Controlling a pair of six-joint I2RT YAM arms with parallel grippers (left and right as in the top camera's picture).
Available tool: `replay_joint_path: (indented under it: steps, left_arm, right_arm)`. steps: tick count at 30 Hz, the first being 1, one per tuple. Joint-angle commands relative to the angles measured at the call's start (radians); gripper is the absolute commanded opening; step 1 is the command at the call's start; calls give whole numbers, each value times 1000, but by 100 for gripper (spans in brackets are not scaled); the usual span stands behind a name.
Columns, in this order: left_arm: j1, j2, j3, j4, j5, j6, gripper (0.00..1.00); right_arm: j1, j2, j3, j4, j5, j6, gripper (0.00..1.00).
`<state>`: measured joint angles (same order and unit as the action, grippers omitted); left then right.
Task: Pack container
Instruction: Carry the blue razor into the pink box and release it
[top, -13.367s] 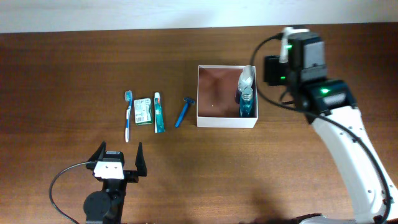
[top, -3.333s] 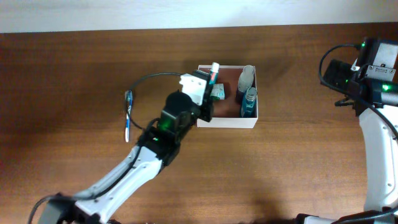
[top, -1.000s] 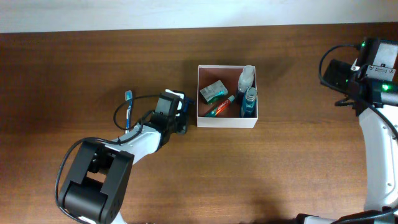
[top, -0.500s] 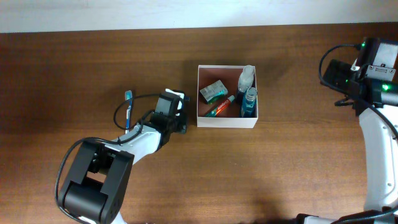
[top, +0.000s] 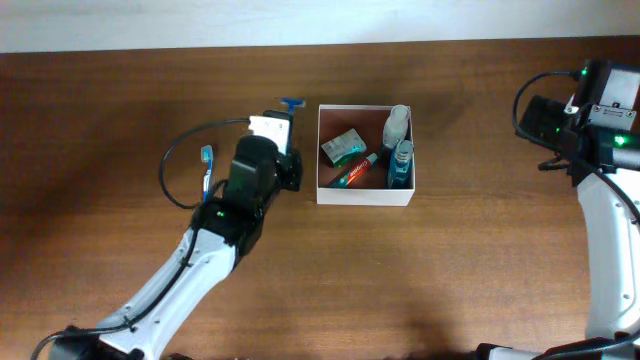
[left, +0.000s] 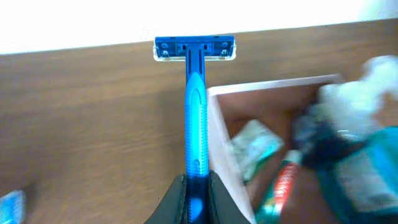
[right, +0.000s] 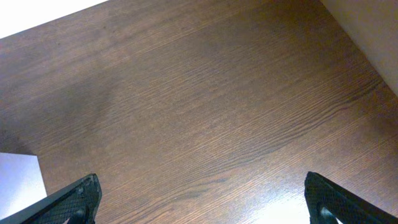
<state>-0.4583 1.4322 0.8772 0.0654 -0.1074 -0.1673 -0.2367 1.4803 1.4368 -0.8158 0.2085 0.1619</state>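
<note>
The container (top: 364, 196) is a square white box with a reddish-brown inside, at the middle of the table. In it lie a green-and-white packet (top: 344, 148), a toothpaste tube (top: 353, 177) and two bottles (top: 399, 150). My left gripper (top: 291, 122) is shut on the handle of a blue razor (left: 195, 112). It holds the razor above the table just left of the container's left wall (left: 219, 146), razor head (top: 292, 102) pointing to the far edge. My right gripper (right: 205, 202) stands wide open over bare wood at the far right, nothing between its fingers.
A blue toothbrush (top: 207, 160) lies on the table left of my left arm, partly under its cable. My right arm (top: 585, 115) rises along the right edge. A white corner (right: 18, 177) shows at the lower left of the right wrist view.
My left gripper closed on the razor where it lay, then lifted it and carried it toward the far edge beside the container. The right arm has moved away to the right.
</note>
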Motion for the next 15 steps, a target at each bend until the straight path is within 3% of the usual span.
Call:
replay_joint_path:
  steps: [1,7,15]
  left_arm:
    - [-71,-1,9,40,70,-31,4]
    - [-164,74,9,117,64,-31,4]
    - [-174,202,9,249,59,-31,4]
  right_arm:
    - [0,3,8,0,6,11,99]
    - [0,3,8,0,6,11,99]
    - [0,3,8,0,6,11,99]
